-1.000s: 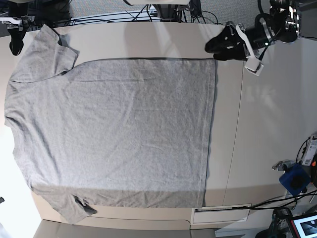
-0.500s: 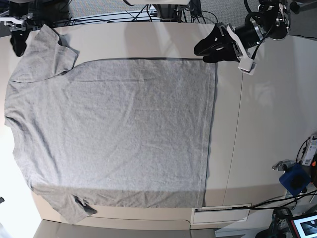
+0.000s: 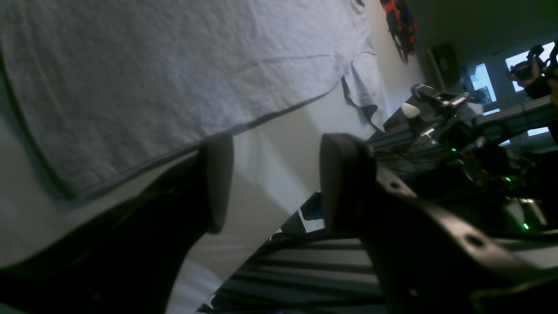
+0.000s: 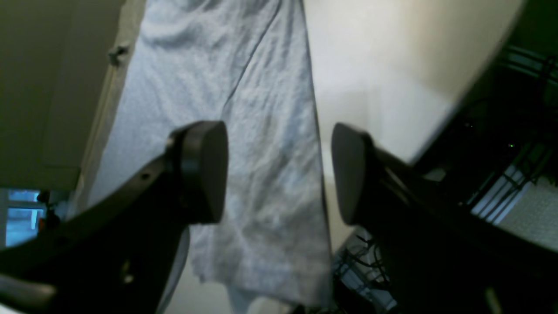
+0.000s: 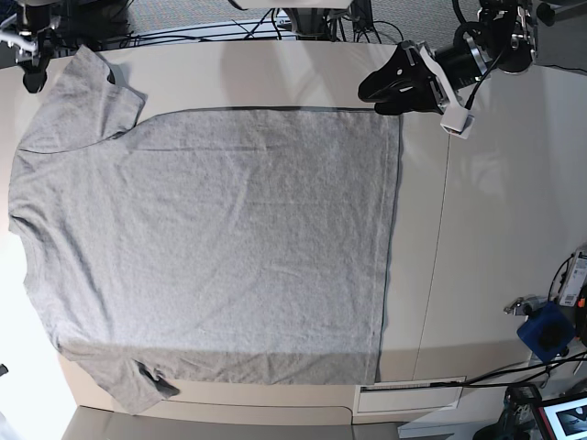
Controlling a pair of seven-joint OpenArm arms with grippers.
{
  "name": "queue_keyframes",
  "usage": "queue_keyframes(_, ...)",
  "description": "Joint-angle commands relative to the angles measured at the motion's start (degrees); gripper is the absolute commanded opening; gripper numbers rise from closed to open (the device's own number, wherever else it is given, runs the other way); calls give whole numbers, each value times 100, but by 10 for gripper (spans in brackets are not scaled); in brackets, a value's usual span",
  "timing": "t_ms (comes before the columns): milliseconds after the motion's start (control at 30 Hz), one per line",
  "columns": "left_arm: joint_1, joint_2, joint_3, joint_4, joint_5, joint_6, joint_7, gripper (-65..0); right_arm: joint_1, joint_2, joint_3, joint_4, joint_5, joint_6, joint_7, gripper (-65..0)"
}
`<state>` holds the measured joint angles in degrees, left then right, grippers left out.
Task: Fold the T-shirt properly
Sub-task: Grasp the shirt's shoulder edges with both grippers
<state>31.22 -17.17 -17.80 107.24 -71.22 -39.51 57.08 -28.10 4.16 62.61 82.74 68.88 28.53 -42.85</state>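
T-shirt (image 5: 211, 247) flat on surface (image 5: 495, 229), unfolded. Left gripper (image 5: 381, 92) near hem corner, fingers wide, empty. Right gripper (image 4: 279, 174) over sleeve, fingers wide, empty. Risk: pinch catches one layer only, fold skews.

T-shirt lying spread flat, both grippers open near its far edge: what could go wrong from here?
1. The left gripper hovers over bare table beside the T-shirt hem corner; closing there could miss the cloth or pinch only the edge.
2. The right gripper straddles the sleeve's edge near the table's edge; a shallow pinch could slip.
3. The shirt's left side lies flat on the table, so uneven lifting might drag it askew.
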Motion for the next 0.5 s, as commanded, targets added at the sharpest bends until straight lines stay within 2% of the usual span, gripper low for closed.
queue_keyframes(0, 4, -44, -33, 101, -214, -49, -4, -324, -33, 122, 48, -42, 92, 127, 79, -281)
queue_keyframes(100, 4, -46, -33, 103, -216, -49, -2, -324, 52, 216, 44, -319, 90, 256, 42, -281)
queue_keyframes(467, 4, -44, -33, 103, -256, -49, -4, -324, 190, 474, -90, -1010, -275, 247, -20, -281)
